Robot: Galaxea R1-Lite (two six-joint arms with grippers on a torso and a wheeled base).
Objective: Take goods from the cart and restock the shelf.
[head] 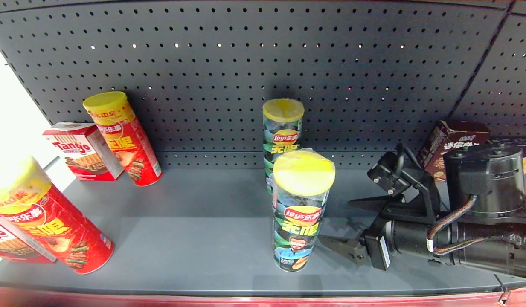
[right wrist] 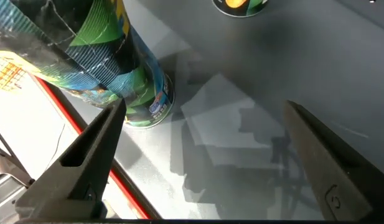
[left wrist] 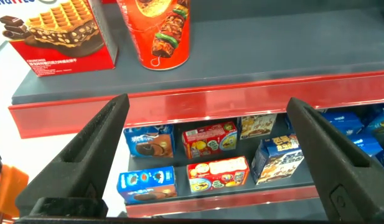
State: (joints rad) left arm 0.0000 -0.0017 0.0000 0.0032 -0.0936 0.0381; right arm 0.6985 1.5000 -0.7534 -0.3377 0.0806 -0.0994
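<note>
Your arm half hides a brown box (head: 452, 136) at the shelf's (head: 203, 221) right edge. Two green cans (head: 302, 213) (head: 283, 128) and two red cans (head: 126, 140) (head: 53, 221) stand there. Your left pincer (left wrist: 207, 102) and right pincer (head: 336, 221) gape open.

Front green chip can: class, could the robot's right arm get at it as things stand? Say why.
Probably yes. The right claw is open close beside the front green chip can, pointing at it, with only bare shelf between them.

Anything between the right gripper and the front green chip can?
Nothing, just bare grey shelf. The open right gripper sits beside the front green can, not touching it. Head and right wrist views both show the gap.
</note>
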